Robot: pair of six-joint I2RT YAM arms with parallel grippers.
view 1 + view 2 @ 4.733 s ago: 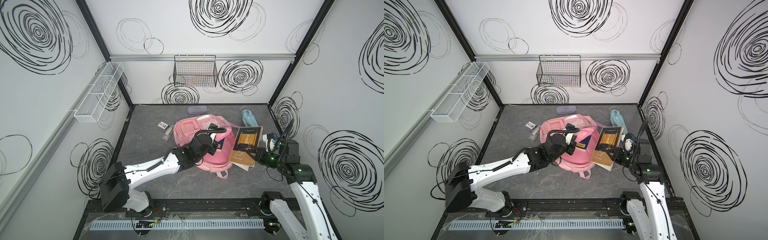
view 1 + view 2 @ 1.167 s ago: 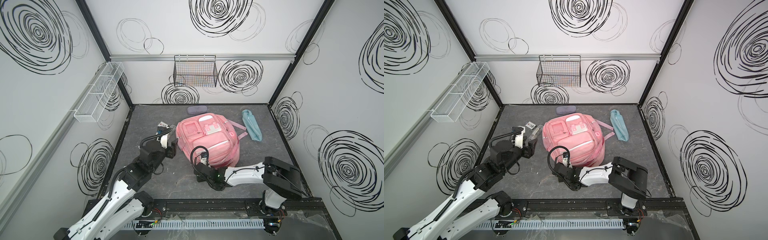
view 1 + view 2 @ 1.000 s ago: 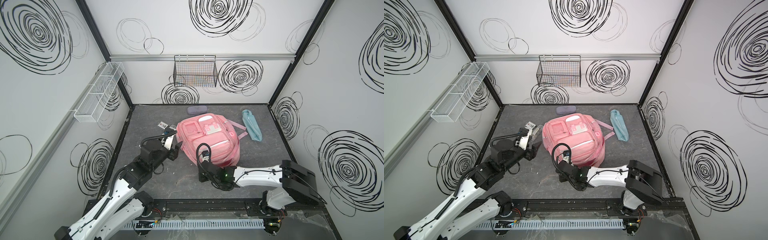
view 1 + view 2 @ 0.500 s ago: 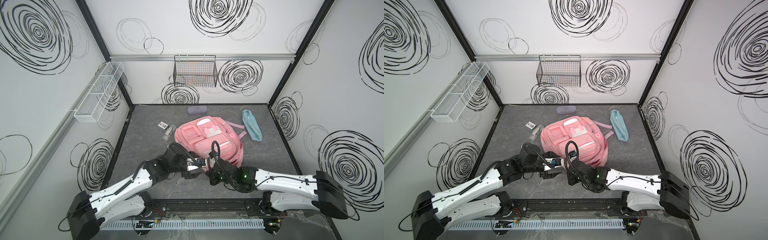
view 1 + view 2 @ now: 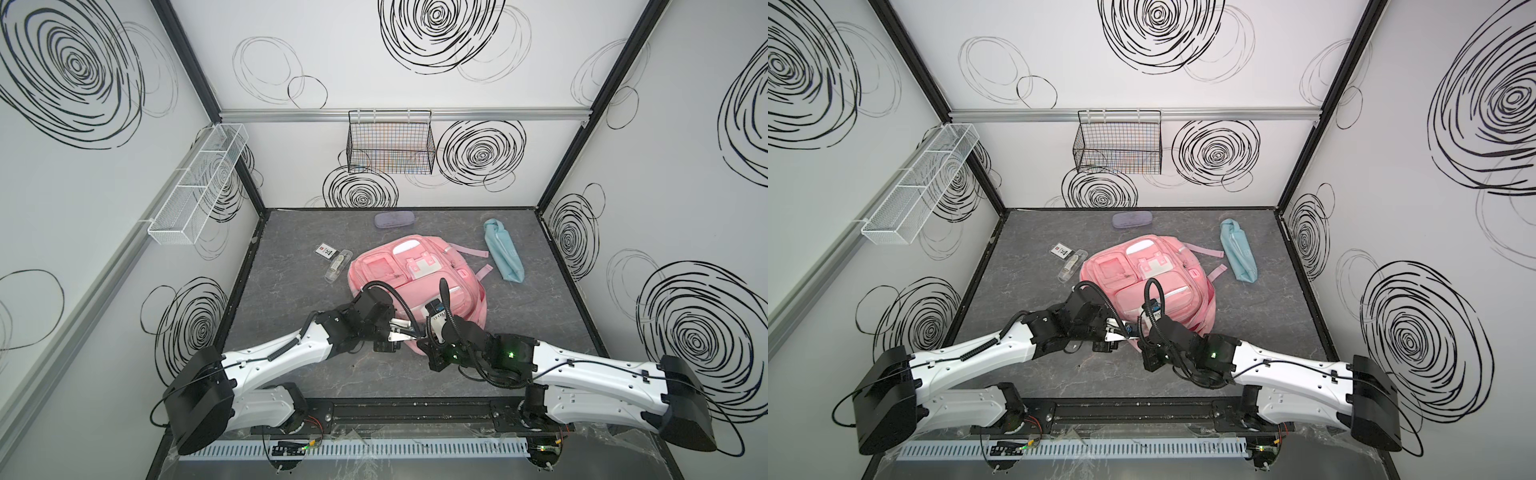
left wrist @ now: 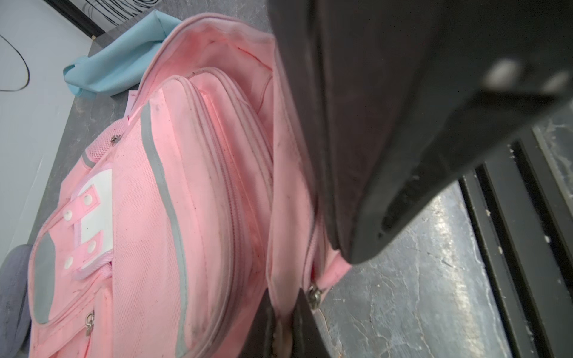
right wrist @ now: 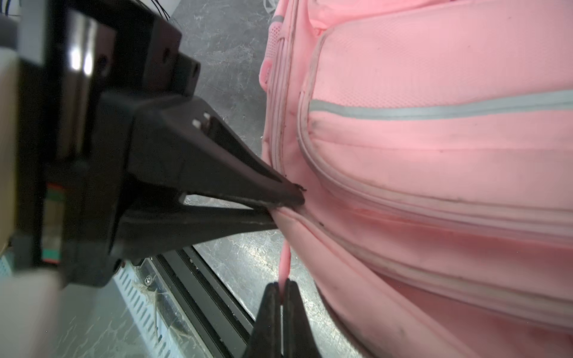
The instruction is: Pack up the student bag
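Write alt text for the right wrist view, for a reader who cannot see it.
Close up, the right gripper is shut on a thin pink strip that runs from a zipped seam of the pink student bag. The left gripper pinches the bag's edge close by, above a grey table.

Large pink fabric backpack (image 5: 415,286): pink all over, grey trim stripes, white flap patch.
Long light-blue fabric pouch (image 5: 503,257): plain pale blue.
Oval grey-lilac case (image 5: 394,219): plain.
Stone-look counter (image 5: 291,291): dark grey, pale veining.
Walls (image 5: 353,75): white, black scribbled spirals.
Hanging wire basket (image 5: 390,145): black.
Mesh shelf tray (image 5: 199,183): white.
Robot arms (image 5: 282,353): white shells, black joints.
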